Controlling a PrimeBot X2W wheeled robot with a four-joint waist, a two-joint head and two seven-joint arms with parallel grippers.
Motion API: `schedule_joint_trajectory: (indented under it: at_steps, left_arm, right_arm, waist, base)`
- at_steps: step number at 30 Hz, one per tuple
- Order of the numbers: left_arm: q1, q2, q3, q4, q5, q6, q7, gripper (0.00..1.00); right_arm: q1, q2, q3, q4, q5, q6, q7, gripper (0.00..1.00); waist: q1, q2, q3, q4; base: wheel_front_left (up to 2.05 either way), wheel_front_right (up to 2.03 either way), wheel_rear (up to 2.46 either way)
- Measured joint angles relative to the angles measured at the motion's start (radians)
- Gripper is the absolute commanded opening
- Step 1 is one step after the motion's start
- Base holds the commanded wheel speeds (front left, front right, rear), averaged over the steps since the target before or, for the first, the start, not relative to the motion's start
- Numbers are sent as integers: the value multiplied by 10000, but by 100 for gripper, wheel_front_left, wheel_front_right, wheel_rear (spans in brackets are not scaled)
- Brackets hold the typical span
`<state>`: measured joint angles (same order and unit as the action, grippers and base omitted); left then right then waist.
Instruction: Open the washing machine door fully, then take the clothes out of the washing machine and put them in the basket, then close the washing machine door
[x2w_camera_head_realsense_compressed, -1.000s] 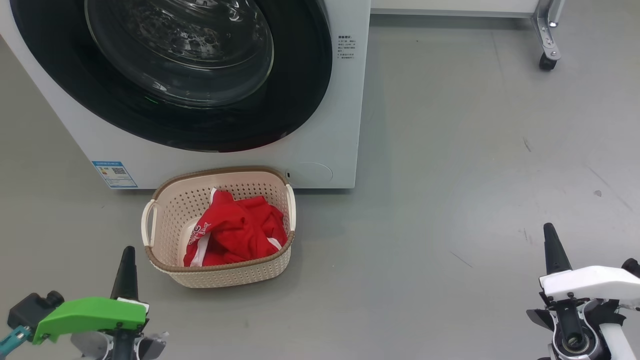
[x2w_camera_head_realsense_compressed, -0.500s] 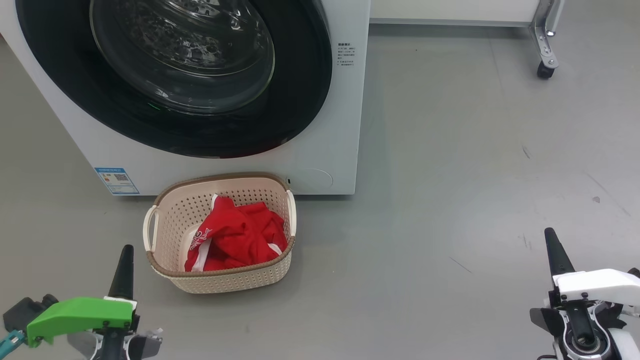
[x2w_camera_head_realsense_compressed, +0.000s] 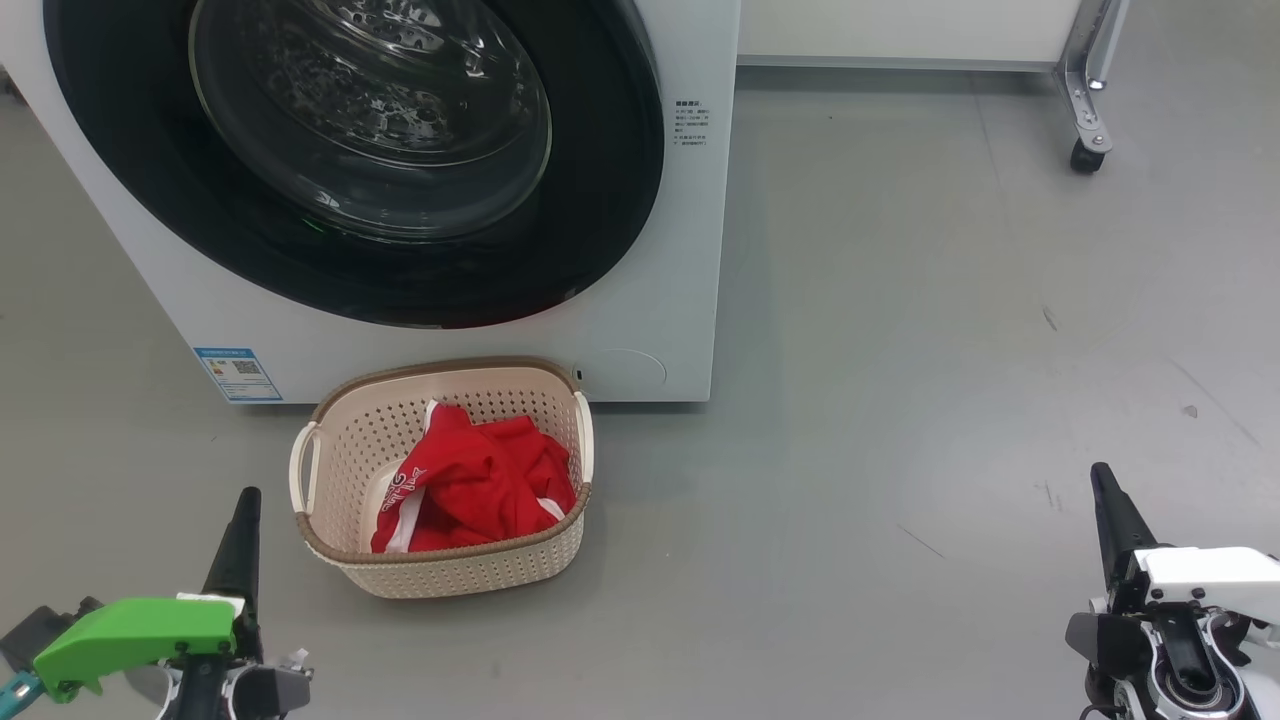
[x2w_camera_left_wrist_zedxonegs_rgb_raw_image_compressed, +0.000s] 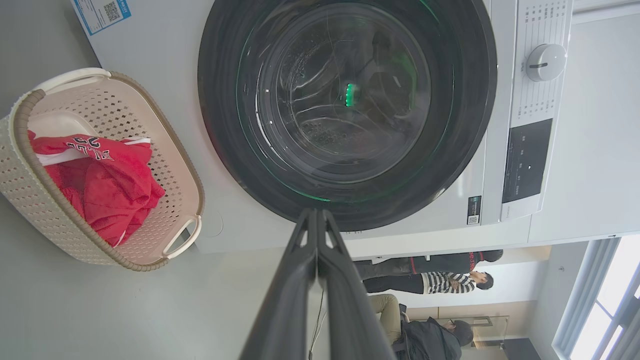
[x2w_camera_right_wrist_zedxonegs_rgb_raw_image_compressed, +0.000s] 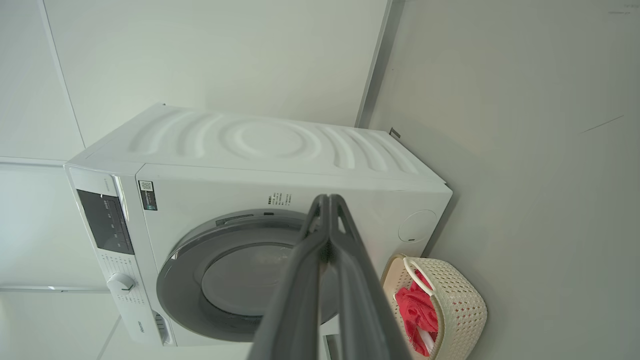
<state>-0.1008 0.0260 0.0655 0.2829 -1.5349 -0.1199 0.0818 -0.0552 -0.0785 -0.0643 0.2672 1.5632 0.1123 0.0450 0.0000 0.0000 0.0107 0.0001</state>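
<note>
- Clothes (x2w_camera_head_realsense_compressed: 470, 490) lie in the basket (x2w_camera_head_realsense_compressed: 440, 575) before the washing machine (x2w_camera_head_realsense_compressed: 690, 250) in head view; left pincer (x2w_camera_head_realsense_compressed: 243, 505) and right pincer (x2w_camera_head_realsense_compressed: 1103, 480) hang closed, empty.
- Left wrist view: washing machine door (x2w_camera_left_wrist_zedxonegs_rgb_raw_image_compressed: 470, 100) sits shut.
- Right wrist view: same; task looks complete.

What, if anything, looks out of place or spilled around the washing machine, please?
Nothing stands out: the washing machine door is shut, the clothes lie inside the basket, and none lies on the floor.
</note>
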Motion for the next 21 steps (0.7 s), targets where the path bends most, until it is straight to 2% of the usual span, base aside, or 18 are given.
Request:
schedule_joint_trajectory:
  at_steps: [7, 21]
  left_arm:
    - [2, 19, 77, -29, -671, -2, 228, 0]
    - [4, 23, 84, -38, -671, -4, 228, 0]
  right_arm:
    - [-27, 12, -136, 59, 834, 44, 201, 0]
    - [-32, 17, -151, 100, 834, 90, 201, 0]
  waist:
    - [0, 0, -81, 0]
    - [0, 0, -80, 0]
  base:
    - [0, 0, 0]
    - [0, 0, 0]
